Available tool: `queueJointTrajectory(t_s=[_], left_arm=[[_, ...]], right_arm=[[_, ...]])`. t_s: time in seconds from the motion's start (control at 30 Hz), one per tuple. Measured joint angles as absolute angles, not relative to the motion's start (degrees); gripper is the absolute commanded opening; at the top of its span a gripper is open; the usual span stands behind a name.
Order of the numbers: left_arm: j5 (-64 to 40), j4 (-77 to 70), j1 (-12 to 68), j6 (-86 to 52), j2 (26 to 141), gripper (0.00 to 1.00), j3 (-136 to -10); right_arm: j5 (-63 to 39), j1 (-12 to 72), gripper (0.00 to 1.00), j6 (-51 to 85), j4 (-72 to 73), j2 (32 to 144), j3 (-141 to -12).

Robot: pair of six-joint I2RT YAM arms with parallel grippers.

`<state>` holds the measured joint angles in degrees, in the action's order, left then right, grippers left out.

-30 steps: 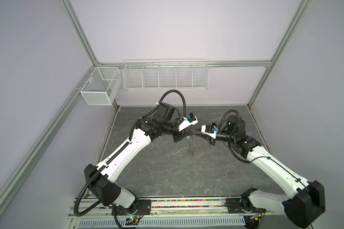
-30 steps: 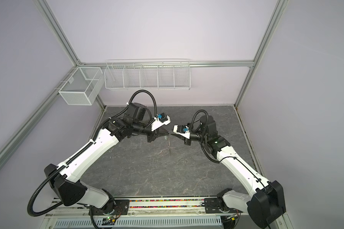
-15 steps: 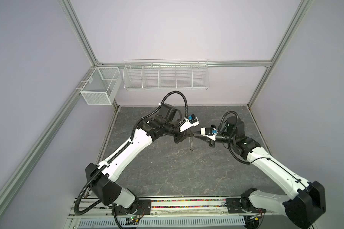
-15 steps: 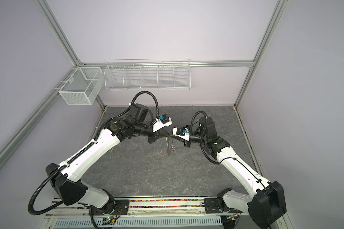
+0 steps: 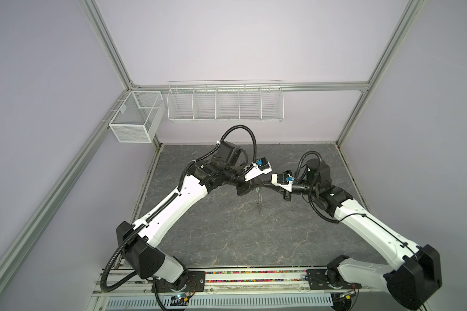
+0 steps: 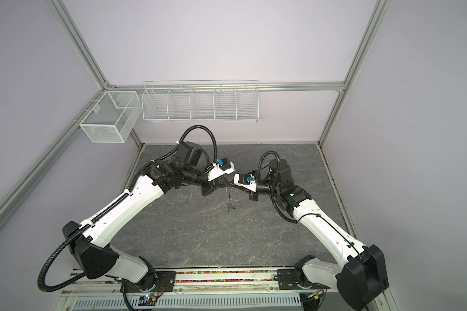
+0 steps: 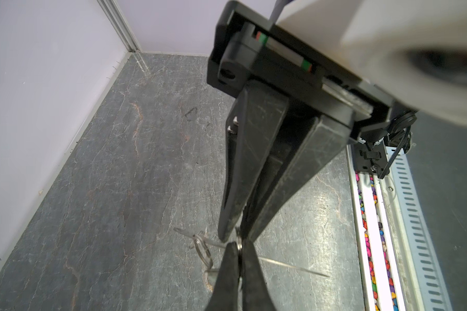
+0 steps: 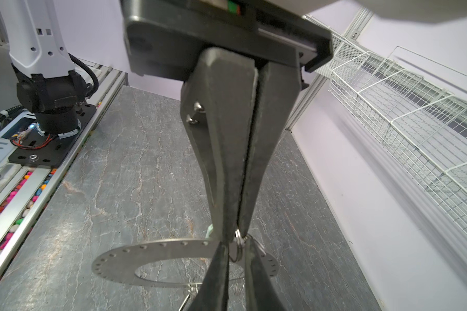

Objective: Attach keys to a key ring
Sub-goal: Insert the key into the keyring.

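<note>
**Q:** What was shown nearest the viewer?

**A:** A front rail (image 5: 254, 277) lined with coloured beads was shown, and the bases of two white-and-black arms were mounted on it. A dark grey, stone-patterned table (image 5: 227, 242) was spread out beyond the rail.

**Q:** Where were the grippers seen?

**A:** They were seen tip to tip in the air above the middle of the table. The left gripper (image 7: 237, 236) was seen fully closed. Its tips were pressed together at the rim of the key ring (image 8: 151, 255), which was held up by them. The right gripper (image 8: 237, 237) was seen all but closed, with its tips pinched on a small wire loop (image 8: 239, 240) at the same spot on the rim.

**Q:** How was the key ring placed?

**A:** It was hung below the meeting tips, clear of the table, and was seen edge-on in both top views. Tiny holes were seen around its rim, and more wire loops (image 7: 203, 251) were hung from it. A pale green tag (image 8: 209, 231) was glimpsed just behind a finger of the left gripper, but the key itself could not be made out.

**Q:** What was shown farthest away?

**A:** A long white wire basket (image 5: 224, 105) with dividers was hung on the back wall. A small mesh bin (image 5: 135, 121) was fixed beside it at the corner.
</note>
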<state>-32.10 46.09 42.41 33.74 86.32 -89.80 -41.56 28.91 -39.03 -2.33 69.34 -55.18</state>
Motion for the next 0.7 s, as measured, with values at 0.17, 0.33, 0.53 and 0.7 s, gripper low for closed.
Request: queueJointTrajectory(t_s=[0.17,0.33,0.53,0.7], left_arm=[[-31.77,46.68,42.5,35.27,86.32,0.0,-89.8],[-31.07,47.09,42.5,36.6,86.32,0.04,-89.8],[-29.89,45.78,42.57,36.4,85.8,0.23,-89.25],[-28.25,41.39,42.37,34.41,82.87,0.37,-85.25]], right_arm=[[-41.6,29.1,0.07,-38.61,-2.37,69.63,-55.18],[-41.65,29.26,0.07,-37.34,-2.22,70.11,-55.18],[-41.36,29.3,0.07,-34.52,0.34,70.43,-54.33],[-41.15,29.34,0.07,-32.12,2.74,71.31,-53.45]])
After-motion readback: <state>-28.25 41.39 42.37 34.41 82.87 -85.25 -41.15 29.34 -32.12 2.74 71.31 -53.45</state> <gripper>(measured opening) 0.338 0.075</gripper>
